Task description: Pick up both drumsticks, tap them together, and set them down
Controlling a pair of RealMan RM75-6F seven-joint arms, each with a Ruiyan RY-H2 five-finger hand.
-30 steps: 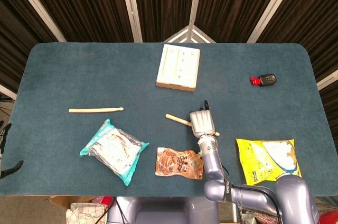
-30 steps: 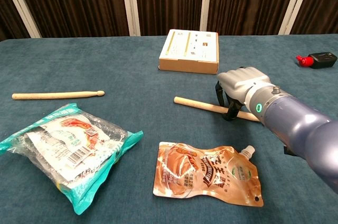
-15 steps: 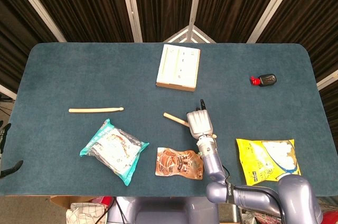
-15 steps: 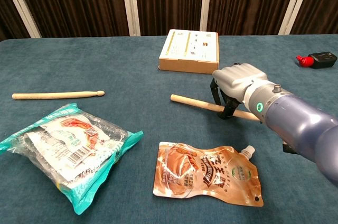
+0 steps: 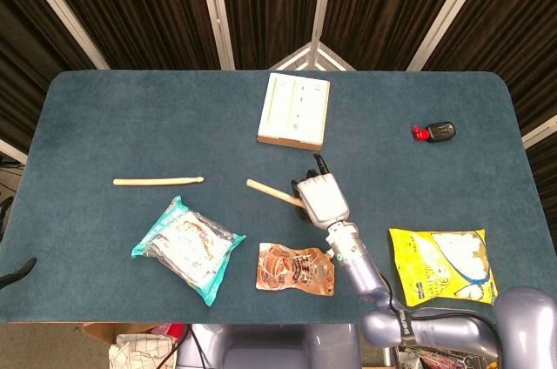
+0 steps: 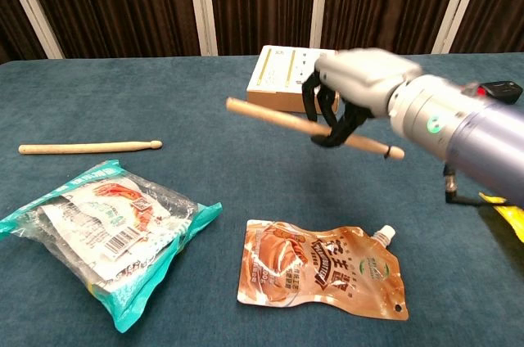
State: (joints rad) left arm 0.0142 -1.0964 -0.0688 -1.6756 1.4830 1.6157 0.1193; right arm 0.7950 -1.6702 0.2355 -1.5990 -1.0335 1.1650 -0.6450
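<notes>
My right hand (image 6: 348, 89) (image 5: 318, 196) grips a wooden drumstick (image 6: 270, 115) (image 5: 270, 191) near its middle and holds it in the air above the table. The stick slants, its butt end up to the left and its tip down to the right. A second drumstick (image 6: 88, 147) (image 5: 157, 181) lies flat on the blue table (image 5: 104, 117) at the left, its tip pointing right. My left hand shows only at the left edge of the head view.
A white box (image 5: 294, 110) (image 6: 286, 78) lies behind my right hand. A brown pouch (image 6: 323, 269) (image 5: 295, 269) and a clear snack bag (image 6: 102, 228) (image 5: 187, 245) lie near the front edge. A yellow bag (image 5: 441, 265) sits front right; a red-and-black object (image 5: 435, 131) back right.
My right hand has closed on the drumstick and lifted it off the table, carrying it up and to the left. The other drumstick has not moved.
</notes>
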